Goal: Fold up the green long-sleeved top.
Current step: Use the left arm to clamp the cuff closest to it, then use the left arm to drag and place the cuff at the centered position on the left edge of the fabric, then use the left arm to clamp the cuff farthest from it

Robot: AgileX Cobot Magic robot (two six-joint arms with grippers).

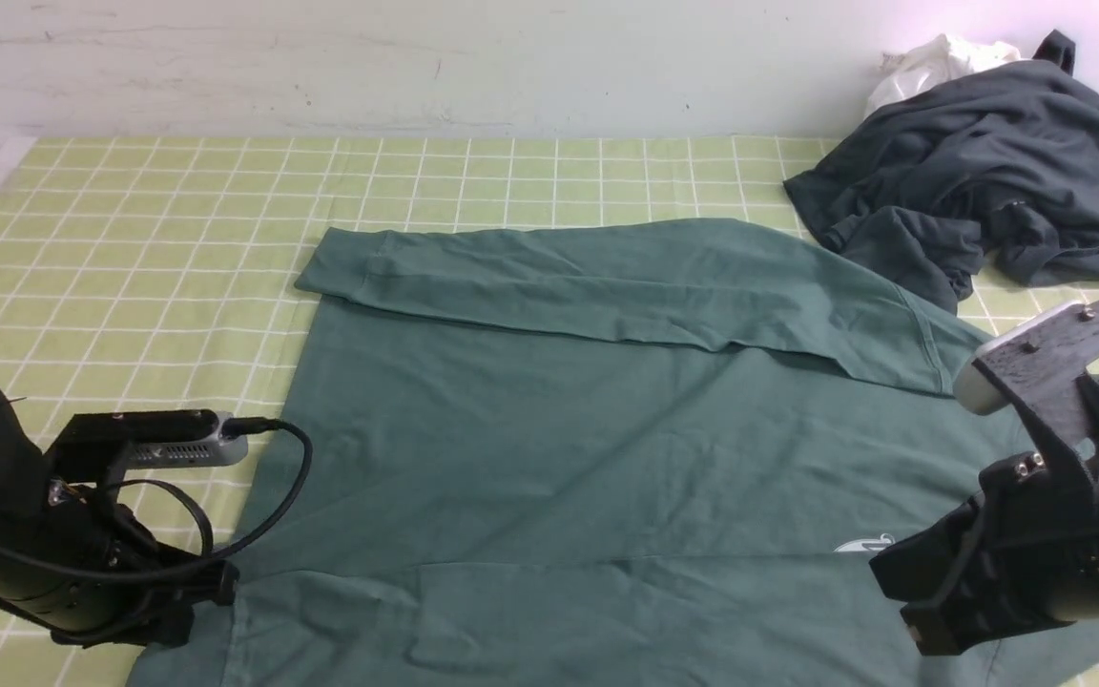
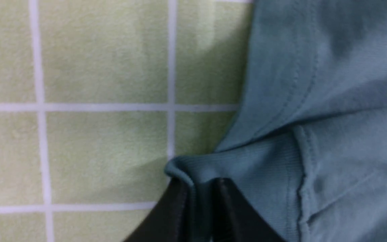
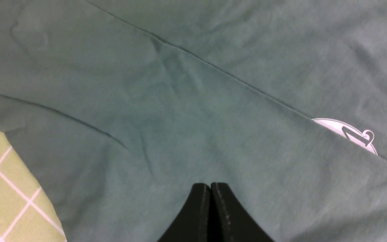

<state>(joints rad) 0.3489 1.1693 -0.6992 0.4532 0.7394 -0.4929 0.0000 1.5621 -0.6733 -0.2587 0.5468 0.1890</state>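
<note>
Obs: top (image 1: 559, 420) flat on bench (image 1: 168, 191), far sleeve folded across; left claw (image 2: 202, 191) pinches its ribbed near-left corner, likely to lift a fold; right claw (image 3: 210, 190) clenched above cloth, nothing visibly gripped.

The green top (image 1: 549, 458) runs off the front view's lower edge, its near hem unseen. The right arm (image 1: 1036, 553) covers its near right corner and most of a white logo (image 1: 862, 546), which a fold half hides in the right wrist view. The left gripper's (image 2: 202, 188) jaws sit hidden under its own arm in the front view. The blurred left wrist view shows only their tips, seemingly pinching cloth. The dark garment (image 1: 988, 172), cut by the right edge, hides most of a white cloth (image 1: 931, 62).
</note>
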